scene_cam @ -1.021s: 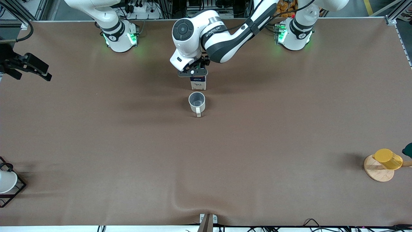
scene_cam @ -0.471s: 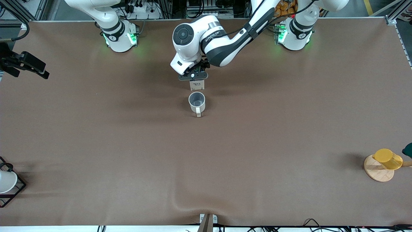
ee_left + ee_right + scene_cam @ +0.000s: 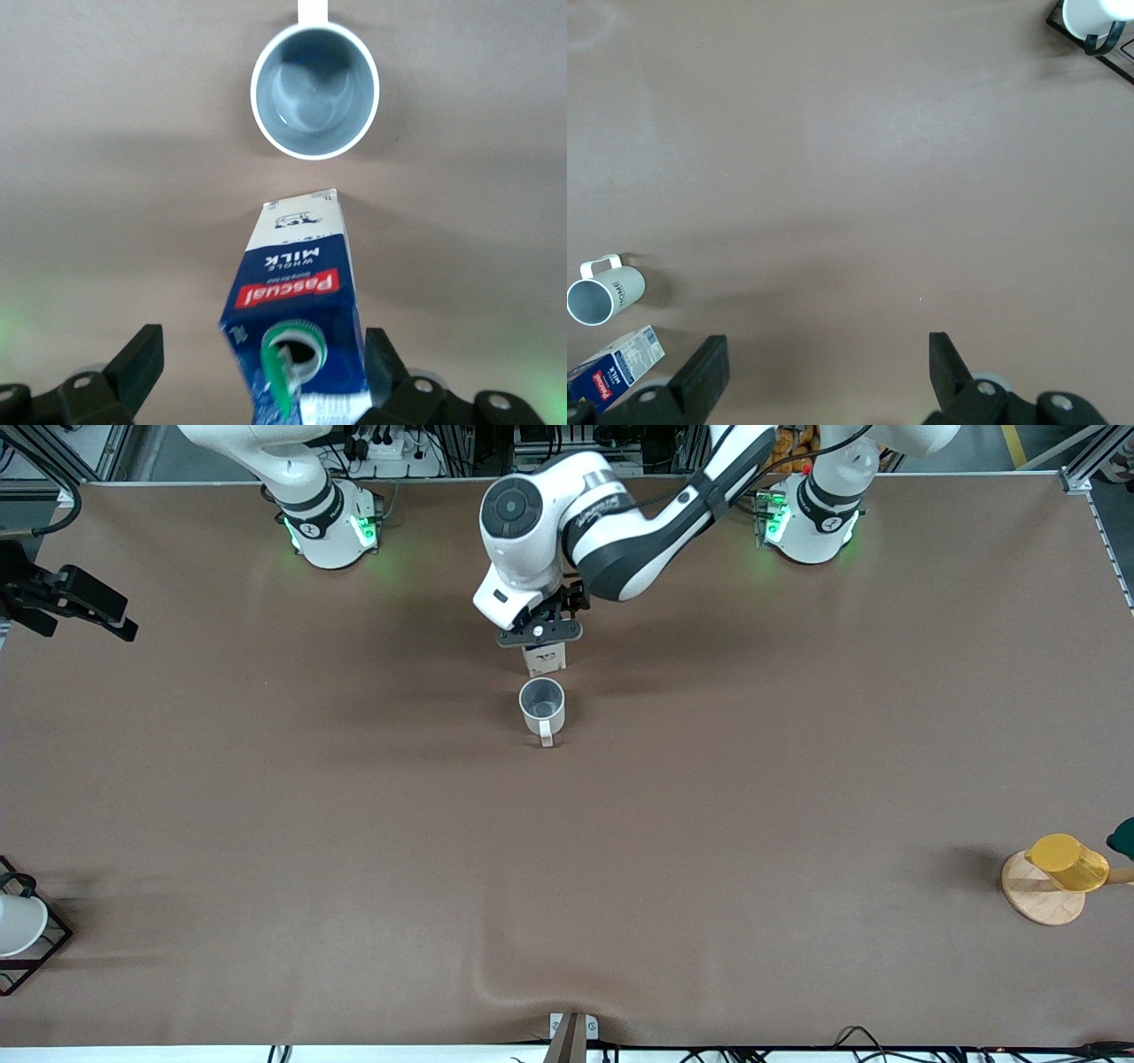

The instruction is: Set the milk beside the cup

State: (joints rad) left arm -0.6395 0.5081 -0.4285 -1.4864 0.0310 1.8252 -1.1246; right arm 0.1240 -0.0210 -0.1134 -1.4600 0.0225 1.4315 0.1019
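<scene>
The milk point(image 3: 545, 659), a dark blue and white carton with a red label band and a green cap, stands on the table beside the cup point(image 3: 541, 705), slightly farther from the front camera. The cup is pale beige with a grey inside. My left gripper point(image 3: 539, 636) is over the milk and hides its top in the front view. In the left wrist view the left gripper point(image 3: 261, 347) is open around the milk point(image 3: 297, 279), one finger close to its side, with the cup point(image 3: 314, 90) just ahead. My right gripper point(image 3: 66, 598) waits, open and empty point(image 3: 826, 350), over the right arm's end of the table.
A yellow cup point(image 3: 1067, 862) lies on a wooden disc point(image 3: 1036, 899) near the left arm's end, close to the front camera. A white cup point(image 3: 18, 923) sits in a black wire rack point(image 3: 44, 957) at the right arm's end. The right wrist view shows the cup point(image 3: 604, 292) and the milk point(image 3: 616, 365).
My left gripper is still over the carton and now hides its blue top in the front view. The cup has not moved. The right gripper has hardly moved.
</scene>
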